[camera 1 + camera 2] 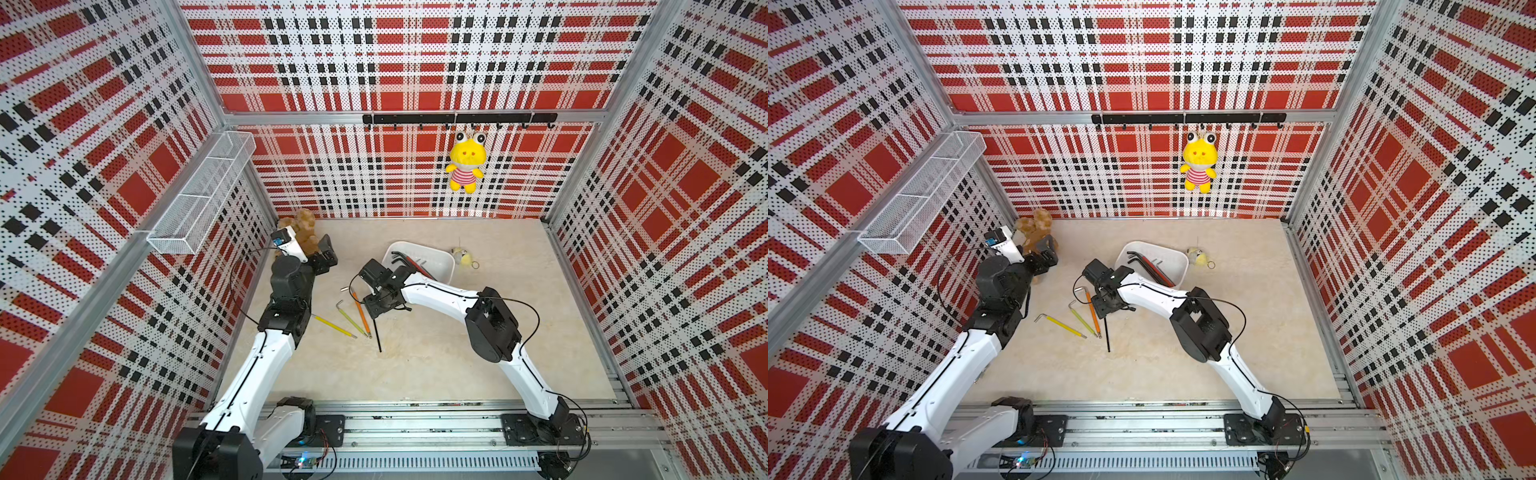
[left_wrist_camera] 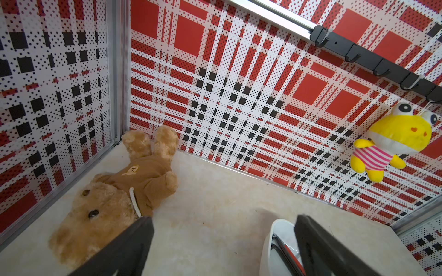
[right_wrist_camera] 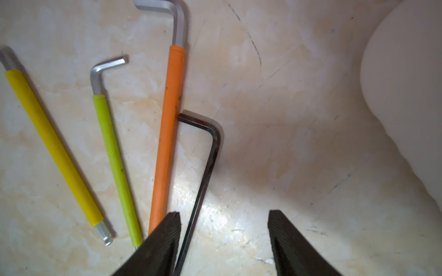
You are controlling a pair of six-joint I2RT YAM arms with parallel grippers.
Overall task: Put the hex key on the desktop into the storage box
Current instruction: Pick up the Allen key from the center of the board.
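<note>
Over the desktop point(image 3: 299, 114), the right tool point(image 3: 224, 212) gapes, gripping nothing, black hex key point(image 3: 211, 153) lying between its jaws.

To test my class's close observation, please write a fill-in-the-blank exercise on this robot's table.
The right gripper is ____ above the black hex key.
____ hex keys lie on the desktop.
The left gripper is beside a ____ teddy bear.
Missing words: open, four, brown.
</note>
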